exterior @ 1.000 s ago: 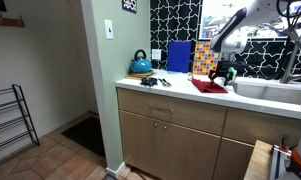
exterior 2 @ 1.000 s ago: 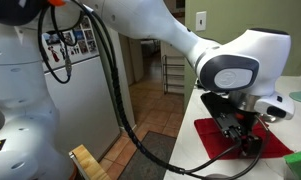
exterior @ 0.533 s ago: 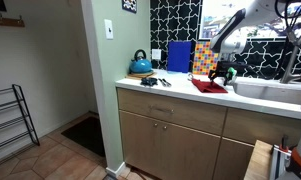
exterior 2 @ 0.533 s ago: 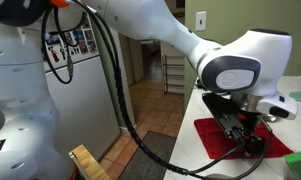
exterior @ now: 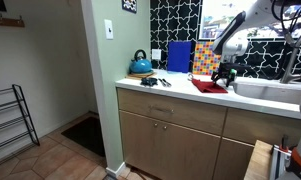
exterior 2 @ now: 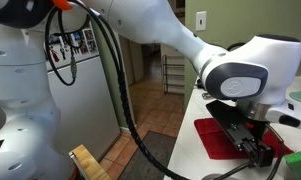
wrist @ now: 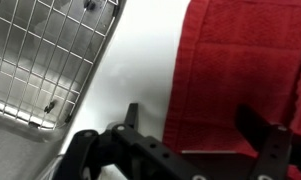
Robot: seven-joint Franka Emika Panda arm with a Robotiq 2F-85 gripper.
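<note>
A red cloth (exterior: 208, 86) lies flat on the white counter (exterior: 175, 90) beside the sink. It also shows in an exterior view (exterior 2: 215, 140) and fills the right side of the wrist view (wrist: 240, 60). My gripper (exterior: 223, 75) hangs just above the cloth's sink-side edge, and shows close up in an exterior view (exterior 2: 252, 148). In the wrist view the gripper (wrist: 195, 125) is open and empty. One finger (wrist: 130, 115) is over bare counter and the other finger (wrist: 262, 125) is over the cloth. I cannot tell if the tips touch the cloth.
A wire rack (wrist: 45, 55) sits in the sink (exterior: 270, 90) next to the cloth. A blue kettle (exterior: 140, 65), a blue board (exterior: 179, 56) and small utensils (exterior: 155, 81) stand further along the counter. A fridge (exterior 2: 70, 60) stands across the room.
The wrist and gripper have shifted a little lower and sideways over the red cloth. The cloth has not moved.
</note>
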